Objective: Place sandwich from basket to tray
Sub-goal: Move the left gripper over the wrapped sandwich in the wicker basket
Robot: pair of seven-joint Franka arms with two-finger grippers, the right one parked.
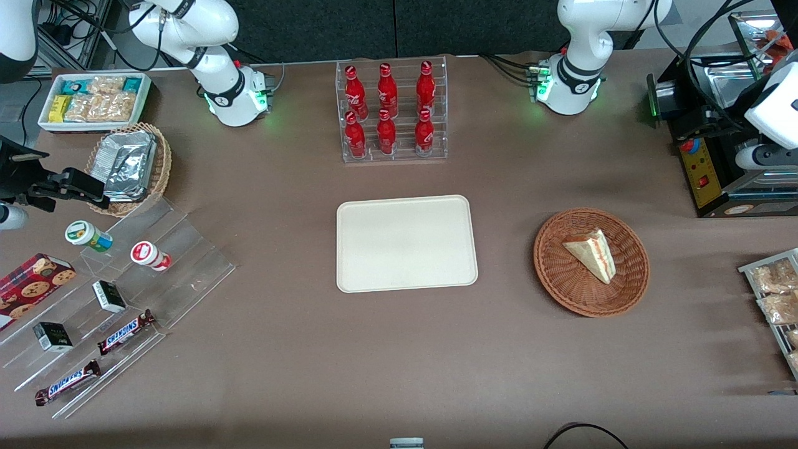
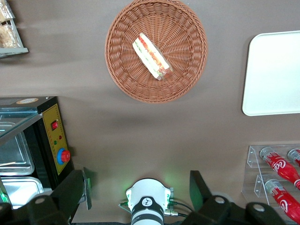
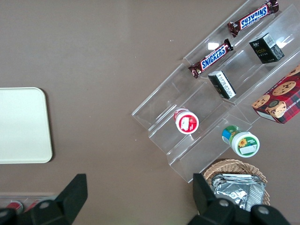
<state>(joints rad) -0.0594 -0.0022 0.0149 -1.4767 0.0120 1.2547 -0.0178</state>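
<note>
The sandwich (image 1: pixel 593 254) lies flat in the basket (image 1: pixel 555 274), slightly off the basket's centre, with its filling stripe along one long edge. In the left wrist view the sandwich (image 2: pixel 152 56) shows its red, orange and green filling face up, resting on the woven floor of the basket (image 2: pixel 126 79). Nothing else is in the basket, and nothing touches the sandwich.

The basket sits on the brown tabletop (image 1: pixel 399 362) toward the working arm's end. The tray (image 1: pixel 406 243) lies flat near the middle of the tabletop, beside the basket and apart from it, with bare tabletop between them. The tray (image 2: pixel 272 75) carries nothing.

The claw (image 2: pixel 138 192) hangs high above the tabletop, over the strip between the basket and the working arm's base (image 1: pixel 570 87), well clear of the sandwich. Its two fingers (image 2: pixel 75 190) are spread wide apart and grip nothing.

A clear rack of red bottles (image 1: pixel 389 109) stands farther from the front camera than the tray. A black appliance with a yellow control panel (image 1: pixel 701 171) stands at the working arm's end of the tabletop. A stepped clear display with snack bars (image 1: pixel 124 330) sits toward the parked arm's end
</note>
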